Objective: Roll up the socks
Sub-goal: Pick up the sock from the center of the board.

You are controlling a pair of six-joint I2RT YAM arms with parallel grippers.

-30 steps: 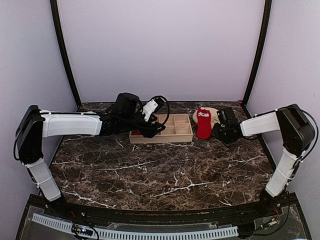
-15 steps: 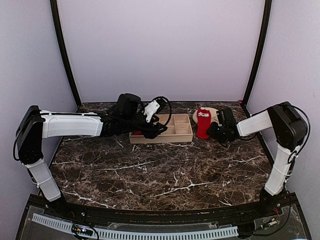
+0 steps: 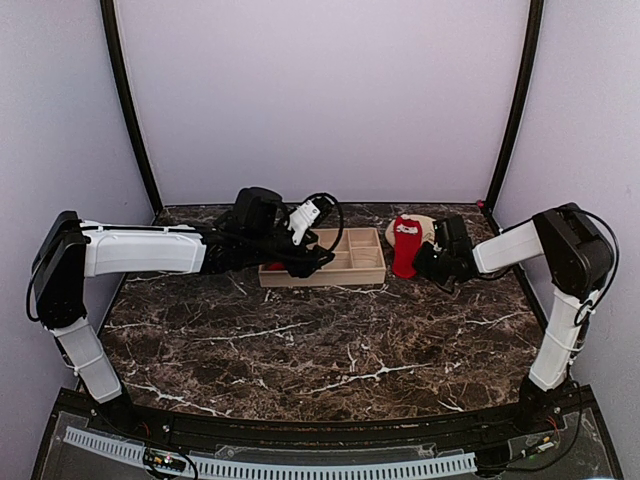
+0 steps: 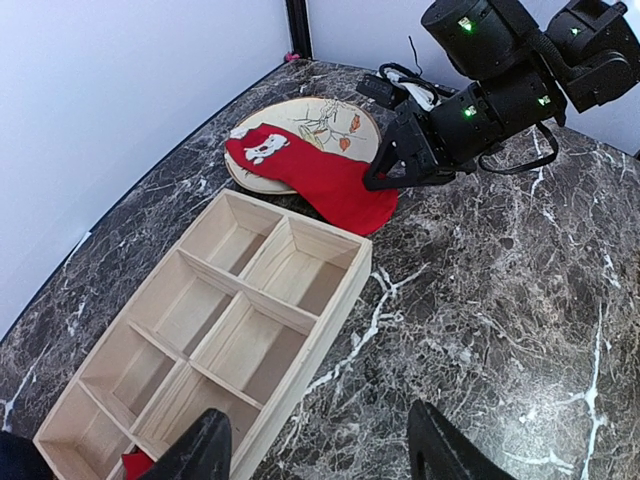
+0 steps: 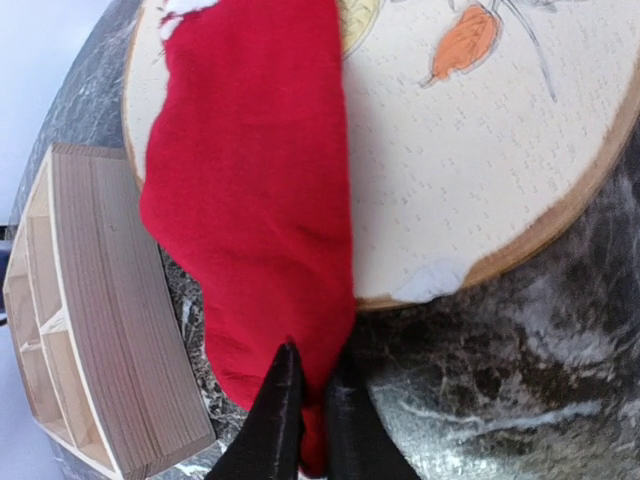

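One red sock (image 5: 250,200) with a white print lies flat, its upper part on the round plate (image 5: 480,150) and its toe end hanging onto the table. My right gripper (image 5: 312,395) is shut on the toe end's edge, with red fabric pinched between its fingers. The same sock (image 3: 405,248) and right gripper (image 3: 422,262) show in the top view. A bit of a second red sock (image 4: 135,463) sits in the wooden tray's (image 4: 340,290) near corner compartment. My left gripper (image 4: 320,455) hovers open over the tray's front edge, holding nothing.
The tray (image 3: 368,275) stands at the back centre, just left of the sock. The tan plate (image 3: 428,226) has a leaf print and lies near the back edge, right of centre. Dark marble table (image 3: 320,340) stretches toward the arm bases.
My right gripper slid left to the sock's toe end and closed its fingers on the fabric. The left arm barely shifted and stays open.
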